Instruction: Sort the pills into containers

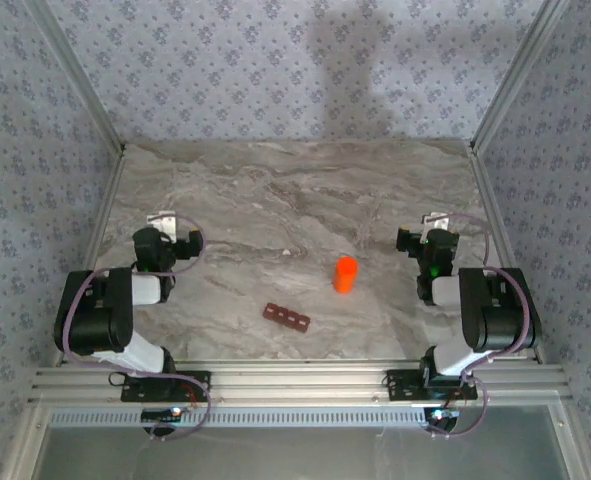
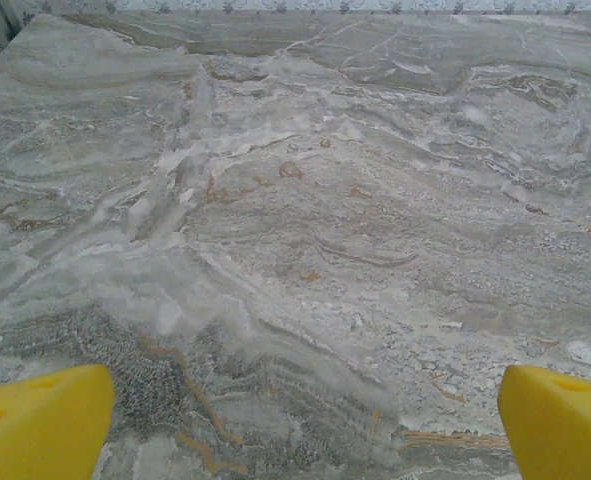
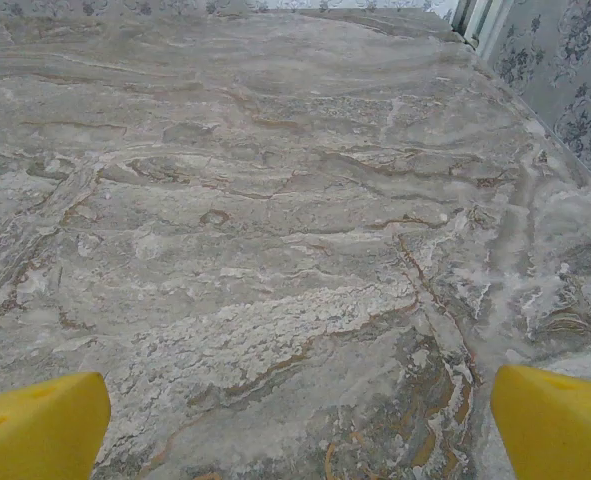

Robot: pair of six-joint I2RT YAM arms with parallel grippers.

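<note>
The containers (image 1: 287,317), a dark red-brown strip of square compartments, lie on the marble table near the front middle. An orange bottle (image 1: 345,274) stands upright just behind and to the right of them. The pills are out of view. My left gripper (image 1: 165,224) rests at the left side of the table, well left of the strip. In the left wrist view the left gripper (image 2: 305,425) is open, its yellow fingertips (image 2: 40,425) wide apart over bare marble. My right gripper (image 1: 436,224) sits at the right, beyond the bottle. The right gripper (image 3: 300,425) is open too, with nothing between its jaws.
Metal frame posts (image 1: 103,110) and patterned walls (image 1: 295,60) enclose the marble table (image 1: 295,190) on three sides. In the right wrist view the wall (image 3: 565,90) is close on the right. An aluminium rail (image 1: 295,380) runs along the front edge.
</note>
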